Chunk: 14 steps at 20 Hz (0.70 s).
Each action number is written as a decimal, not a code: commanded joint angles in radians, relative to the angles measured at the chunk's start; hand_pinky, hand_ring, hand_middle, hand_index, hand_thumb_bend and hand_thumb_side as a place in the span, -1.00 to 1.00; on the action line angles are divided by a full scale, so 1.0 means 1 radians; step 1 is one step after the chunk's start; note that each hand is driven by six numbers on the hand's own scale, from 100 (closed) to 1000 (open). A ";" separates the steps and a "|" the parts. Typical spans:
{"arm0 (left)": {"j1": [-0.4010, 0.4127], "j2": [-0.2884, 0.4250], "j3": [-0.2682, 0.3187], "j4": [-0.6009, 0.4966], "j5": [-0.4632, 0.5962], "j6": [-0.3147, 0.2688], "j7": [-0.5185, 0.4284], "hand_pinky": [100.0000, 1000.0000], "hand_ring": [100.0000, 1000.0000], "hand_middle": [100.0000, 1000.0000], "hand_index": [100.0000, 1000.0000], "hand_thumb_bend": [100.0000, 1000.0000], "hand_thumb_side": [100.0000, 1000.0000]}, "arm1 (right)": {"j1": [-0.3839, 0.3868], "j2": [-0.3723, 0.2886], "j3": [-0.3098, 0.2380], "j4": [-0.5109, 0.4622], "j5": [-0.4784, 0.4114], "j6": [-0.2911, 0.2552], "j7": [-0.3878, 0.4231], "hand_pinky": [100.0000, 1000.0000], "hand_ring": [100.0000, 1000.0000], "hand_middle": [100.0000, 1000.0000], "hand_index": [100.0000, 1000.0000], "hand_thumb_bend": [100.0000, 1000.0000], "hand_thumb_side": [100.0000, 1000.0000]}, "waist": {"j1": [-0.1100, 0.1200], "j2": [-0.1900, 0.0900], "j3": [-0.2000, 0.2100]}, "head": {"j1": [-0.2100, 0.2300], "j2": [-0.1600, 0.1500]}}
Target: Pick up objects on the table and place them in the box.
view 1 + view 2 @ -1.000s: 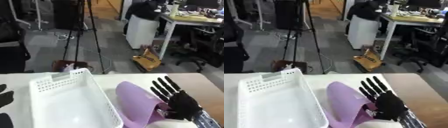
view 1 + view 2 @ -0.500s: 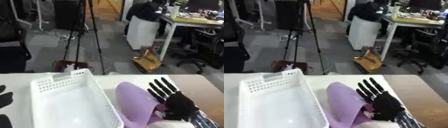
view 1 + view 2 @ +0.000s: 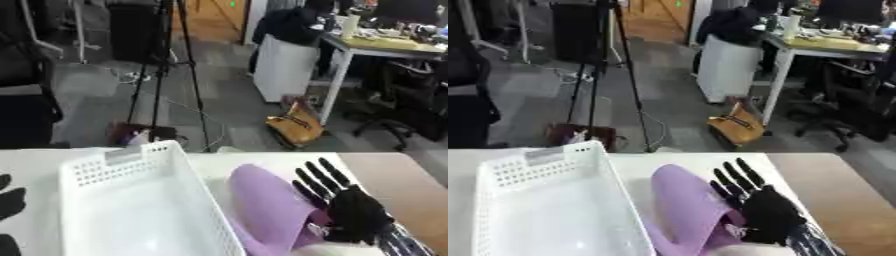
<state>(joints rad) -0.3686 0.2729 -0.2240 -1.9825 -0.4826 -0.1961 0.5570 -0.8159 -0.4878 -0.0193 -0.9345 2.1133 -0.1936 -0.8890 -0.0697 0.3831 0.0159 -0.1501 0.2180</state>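
Centrally, the robot's right hand [image 3: 354, 217] rises from the lower right corner of the table [image 3: 398, 175], its black fingers [image 3: 317, 176] straight and fanned apart, pointing up and away toward the far edge of the tabletop. Its back faces the head camera, and the silver-jointed wrist [image 3: 404, 244] leads off the bottom right of the frame. Against the palm side of this hand lies a lilac, smooth-surfaced object [image 3: 689, 210], rounded at the top and broader below; the spread fingers rest against its right flank rather than curling round it, and the thumb cannot be made out behind the purple surface. This lilac object stands on the table just beside the right wall of the white plastic box [image 3: 83, 175], a rectangular basket with perforated sides and a small label on its far rim; whether object and box touch cannot be told. No item shows on the visible part of the box floor. At the left edge, the dark fingertips of the left hand [image 3: 10, 202] show low against the tabletop, pointing to the right, well apart from the lilac object. Beyond the table stand a tripod [image 3: 175, 70] and a desk [image 3: 385, 45].
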 commanded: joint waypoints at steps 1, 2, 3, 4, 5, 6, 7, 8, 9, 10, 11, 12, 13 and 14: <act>-0.008 0.000 -0.002 -0.018 0.004 0.000 -0.005 0.44 0.52 0.60 0.47 -1.00 0.45 | -0.015 -0.019 -0.004 -0.005 -0.002 0.008 -0.013 0.87 0.89 0.87 1.00 -0.77 1.00 | 0.003 -0.017 -0.002 | -0.002 -0.011; -0.008 0.001 -0.002 -0.018 0.004 0.000 -0.005 0.44 0.52 0.60 0.47 -1.00 0.45 | -0.016 -0.020 -0.003 -0.007 -0.003 0.009 -0.012 0.87 0.89 0.87 1.00 -0.77 1.00 | 0.003 -0.018 -0.003 | -0.001 -0.010; -0.007 0.001 -0.003 -0.018 0.004 0.000 -0.007 0.44 0.52 0.60 0.47 -1.00 0.45 | -0.017 -0.022 0.000 -0.010 -0.004 0.011 -0.010 0.87 0.90 0.87 1.00 -0.76 1.00 | 0.002 -0.019 -0.005 | 0.000 -0.009; -0.006 0.000 -0.003 -0.018 0.004 0.000 -0.008 0.44 0.52 0.60 0.47 -1.00 0.45 | -0.018 -0.024 0.003 -0.013 -0.004 0.012 -0.007 0.87 0.90 0.87 1.00 -0.76 1.00 | 0.002 -0.020 -0.007 | 0.001 -0.008; -0.005 0.000 -0.003 -0.018 0.004 0.000 -0.010 0.44 0.52 0.60 0.47 -1.00 0.45 | -0.020 -0.025 0.004 -0.016 -0.005 0.013 -0.004 0.87 0.90 0.87 1.00 -0.78 1.00 | 0.002 -0.021 -0.008 | 0.002 -0.007; -0.005 0.000 -0.003 -0.018 0.004 0.000 -0.011 0.44 0.52 0.60 0.47 -1.00 0.45 | -0.021 -0.027 0.005 -0.018 -0.007 0.014 -0.002 0.87 0.90 0.87 1.00 -0.78 1.00 | 0.002 -0.022 -0.009 | 0.002 -0.007; -0.005 0.000 -0.003 -0.018 0.004 0.000 -0.012 0.43 0.52 0.60 0.47 -1.00 0.45 | -0.023 -0.029 0.006 -0.020 -0.009 0.015 -0.001 0.87 0.90 0.88 1.00 -0.79 1.00 | 0.002 -0.023 -0.010 | 0.003 -0.007; -0.005 0.000 -0.003 -0.018 0.004 0.001 -0.013 0.43 0.52 0.60 0.47 -1.00 0.45 | -0.024 -0.031 0.007 -0.021 -0.011 0.015 -0.001 0.87 0.90 0.88 1.00 -0.79 1.00 | 0.002 -0.024 -0.010 | 0.003 -0.007; -0.004 0.000 -0.003 -0.018 0.005 0.001 -0.014 0.43 0.52 0.60 0.47 -1.00 0.45 | -0.025 -0.033 0.009 -0.021 -0.012 0.016 -0.002 0.87 0.90 0.87 1.00 -0.81 1.00 | 0.001 -0.025 -0.010 | 0.003 -0.006; -0.004 0.000 -0.002 -0.018 0.005 0.001 -0.014 0.43 0.52 0.60 0.47 -1.00 0.45 | -0.027 -0.035 0.011 -0.020 -0.012 0.017 -0.003 0.87 0.90 0.87 1.00 -0.81 1.00 | 0.001 -0.026 -0.011 | 0.004 -0.006; -0.004 0.000 -0.002 -0.018 0.005 0.001 -0.014 0.43 0.52 0.60 0.47 -1.00 0.44 | -0.028 -0.037 0.013 -0.019 -0.012 0.018 -0.005 0.87 0.90 0.87 1.00 -0.81 1.00 | 0.001 -0.027 -0.011 | 0.004 -0.006; -0.004 0.000 -0.002 -0.018 0.005 0.001 -0.015 0.43 0.52 0.60 0.47 -1.00 0.44 | -0.029 -0.038 0.014 -0.017 -0.012 0.018 -0.006 0.87 0.90 0.87 1.00 -0.81 1.00 | 0.000 -0.027 -0.011 | 0.004 -0.006; -0.004 0.000 -0.002 -0.018 0.005 0.001 -0.015 0.43 0.52 0.60 0.47 -1.00 0.44 | -0.030 -0.039 0.015 -0.016 -0.013 0.019 -0.007 0.87 0.90 0.87 1.00 -0.81 1.00 | 0.000 -0.028 -0.011 | 0.004 -0.006; -0.004 0.000 -0.002 -0.018 0.005 0.000 -0.016 0.43 0.52 0.60 0.47 -1.00 0.44 | -0.032 -0.040 0.016 -0.014 -0.012 0.020 -0.008 0.87 0.90 0.87 1.00 -0.81 1.00 | -0.001 -0.028 -0.011 | 0.003 -0.007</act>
<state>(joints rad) -0.3678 0.2728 -0.2242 -1.9825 -0.4799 -0.1940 0.5451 -0.8275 -0.4885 -0.0031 -0.9355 2.1089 -0.1776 -0.8939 -0.0711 0.3817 0.0070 -0.1486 0.2181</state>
